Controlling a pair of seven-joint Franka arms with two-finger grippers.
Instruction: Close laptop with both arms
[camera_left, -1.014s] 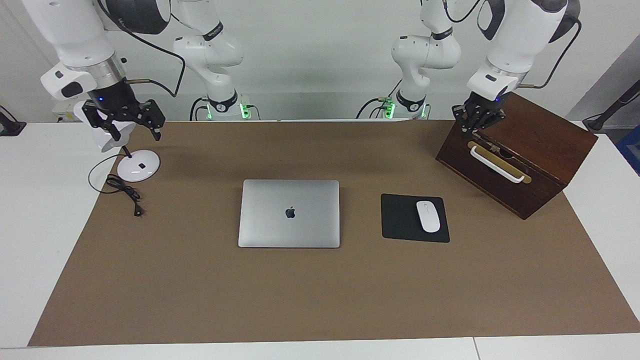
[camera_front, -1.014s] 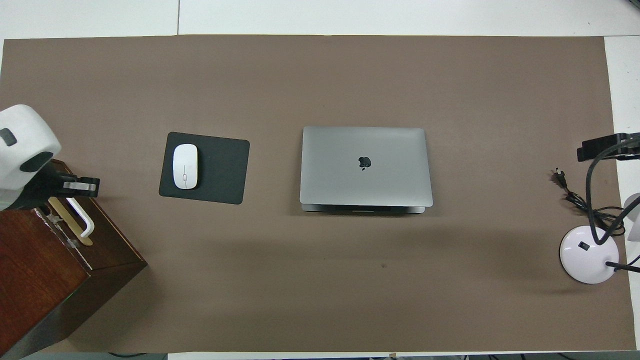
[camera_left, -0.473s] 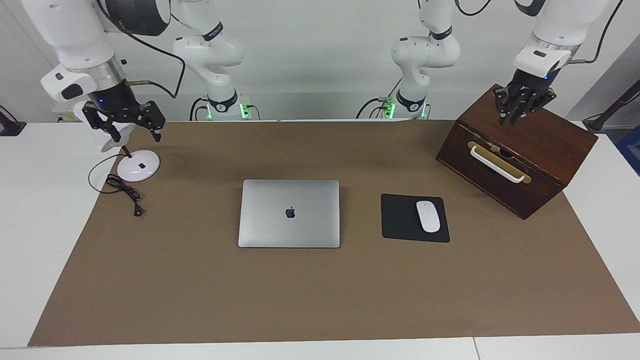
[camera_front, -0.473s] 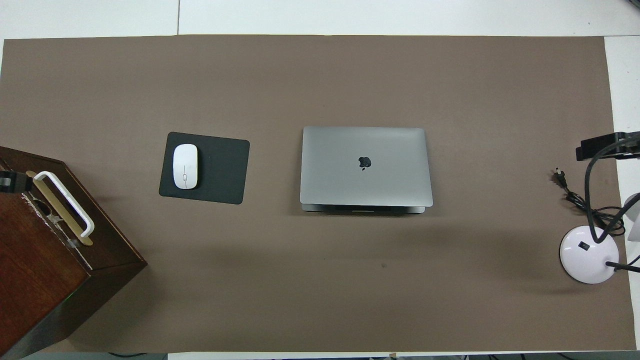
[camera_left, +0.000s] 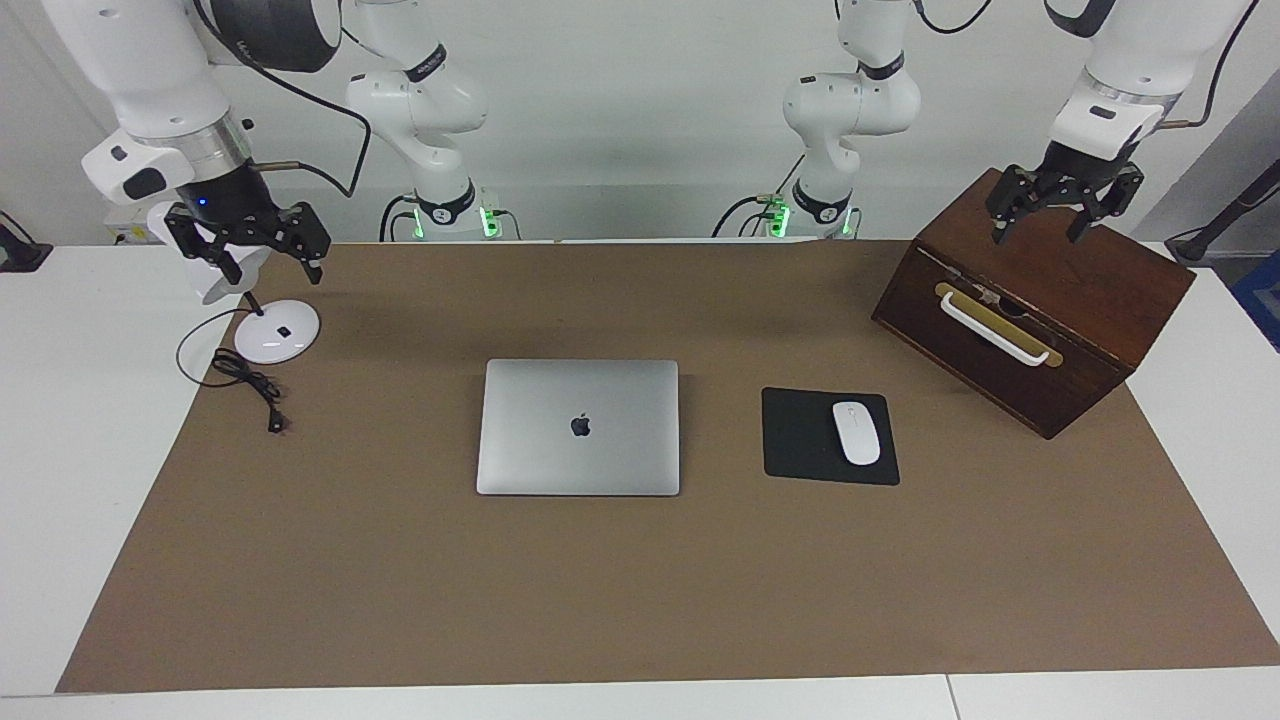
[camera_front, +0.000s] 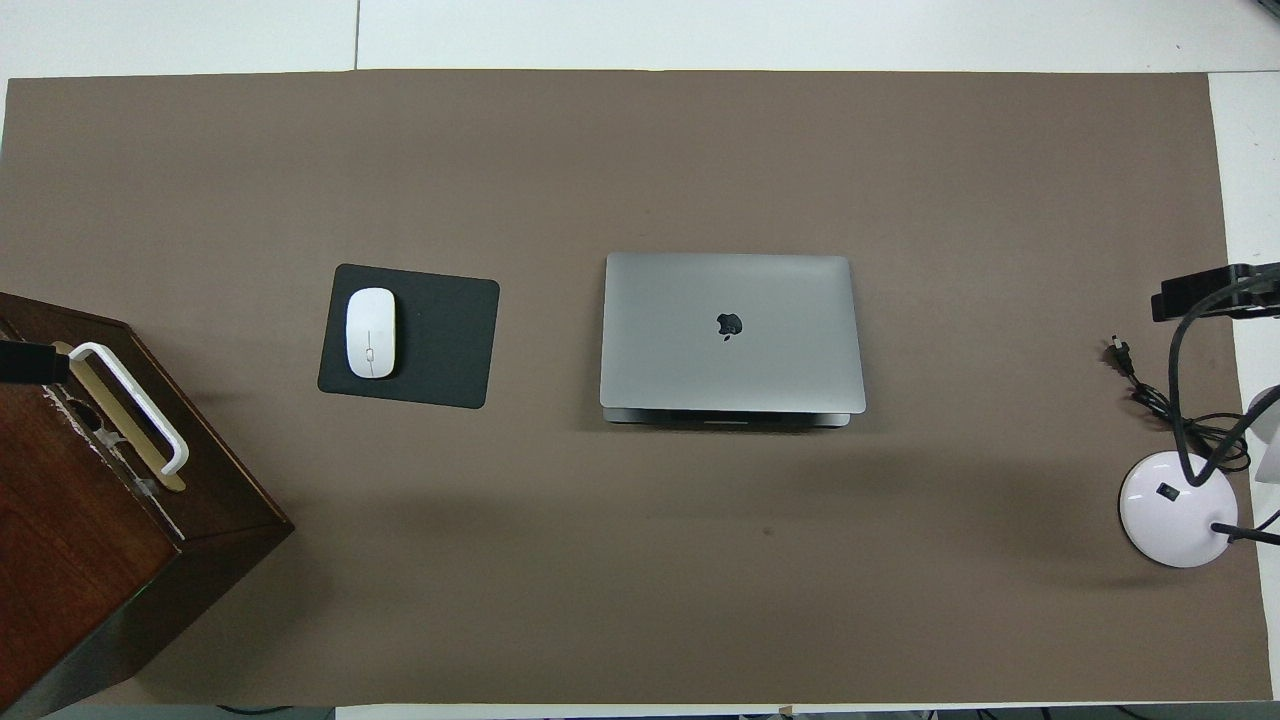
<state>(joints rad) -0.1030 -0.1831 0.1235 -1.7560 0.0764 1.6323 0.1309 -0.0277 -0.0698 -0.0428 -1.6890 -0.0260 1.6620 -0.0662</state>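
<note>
I see the laptop (camera_left: 578, 427) lying closed mid-desk. Left gripper (camera_left: 1062, 215) over the wooden box (camera_left: 1040, 300), fingers apart; right gripper (camera_left: 250, 245) over the lamp (camera_left: 270, 335), fingers apart.

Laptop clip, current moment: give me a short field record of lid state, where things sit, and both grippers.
laptop: lid down flat, logo up, mid-table on the brown mat
mouse pad: beside the laptop, toward the left arm's end, white mouse on it
wooden box: at the left arm's end, white handle
lamp: at the right arm's end, cord beside it
left gripper: open, over the wooden box, holding nothing
right gripper: open, over the lamp, holding nothing
task: laptop looks closed
</note>
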